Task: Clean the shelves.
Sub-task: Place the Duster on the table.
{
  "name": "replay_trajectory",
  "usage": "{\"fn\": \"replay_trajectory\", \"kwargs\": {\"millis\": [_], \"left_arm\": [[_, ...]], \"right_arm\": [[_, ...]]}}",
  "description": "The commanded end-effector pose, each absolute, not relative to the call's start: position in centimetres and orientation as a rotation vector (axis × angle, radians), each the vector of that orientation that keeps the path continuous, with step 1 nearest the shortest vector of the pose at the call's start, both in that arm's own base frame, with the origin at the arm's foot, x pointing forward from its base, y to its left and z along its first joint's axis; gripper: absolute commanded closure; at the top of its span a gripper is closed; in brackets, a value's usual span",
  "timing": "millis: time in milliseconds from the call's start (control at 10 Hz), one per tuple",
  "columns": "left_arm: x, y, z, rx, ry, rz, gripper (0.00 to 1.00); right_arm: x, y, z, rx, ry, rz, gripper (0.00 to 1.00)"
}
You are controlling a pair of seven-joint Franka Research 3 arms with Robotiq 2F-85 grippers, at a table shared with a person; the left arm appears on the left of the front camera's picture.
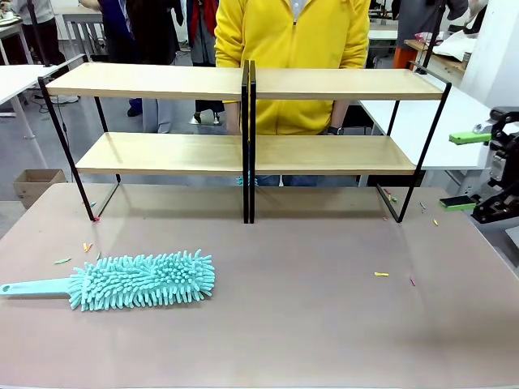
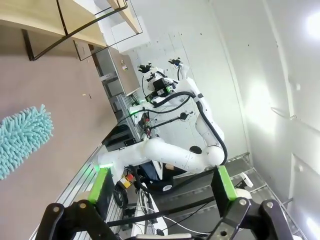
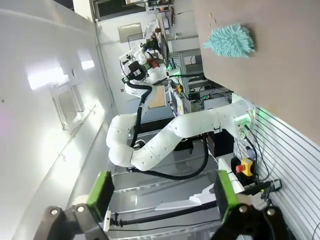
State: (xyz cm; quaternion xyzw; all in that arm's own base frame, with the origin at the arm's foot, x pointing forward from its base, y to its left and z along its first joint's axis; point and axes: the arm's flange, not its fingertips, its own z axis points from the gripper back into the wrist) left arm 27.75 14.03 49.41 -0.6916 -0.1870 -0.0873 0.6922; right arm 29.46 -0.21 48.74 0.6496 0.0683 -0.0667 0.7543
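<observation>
From the front you see the shelves [image 1: 247, 121] at the table's far side, a teal duster [image 1: 138, 281] lying near-left. Your left gripper [image 2: 162, 187] hangs wide open, empty. Your right gripper [image 3: 162, 192] likewise gapes, holding nothing.

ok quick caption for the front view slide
Teal duster lies on the table before the empty shelves; right gripper open at the edge.
</observation>
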Motion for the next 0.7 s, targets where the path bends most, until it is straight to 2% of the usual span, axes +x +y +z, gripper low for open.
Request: {"fn": "replay_trajectory", "kwargs": {"millis": [0, 600], "left_arm": [[27.76, 13.87, 49.6, -1.54, -0.435, -0.201, 0.0], [27.76, 13.87, 49.6, -1.54, -0.435, -0.201, 0.0]], "right_arm": [[29.66, -0.35, 49.21, 1.429, 0.121, -0.143, 0.0], [29.66, -0.35, 49.21, 1.429, 0.121, -0.143, 0.0]]}}
